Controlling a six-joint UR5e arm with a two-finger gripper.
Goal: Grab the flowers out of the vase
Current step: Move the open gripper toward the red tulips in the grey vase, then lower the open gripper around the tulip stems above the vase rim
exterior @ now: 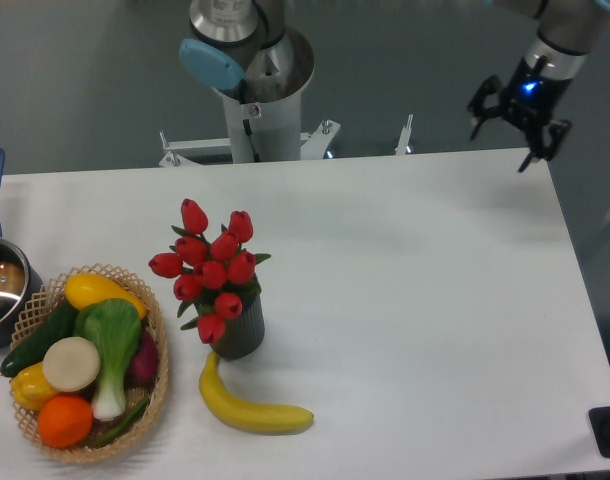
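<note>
One approach step in hand: claw (504,130), fingers spread and empty, must cross the counter (435,300) to the flowers (210,268) in the vase (240,330).

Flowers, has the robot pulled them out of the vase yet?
Not yet. The flowers sit in the vase, next to the banana. The gripper is open and empty, far off over the table's back right corner. Reaching over, grabbing and lifting are all left.
</note>
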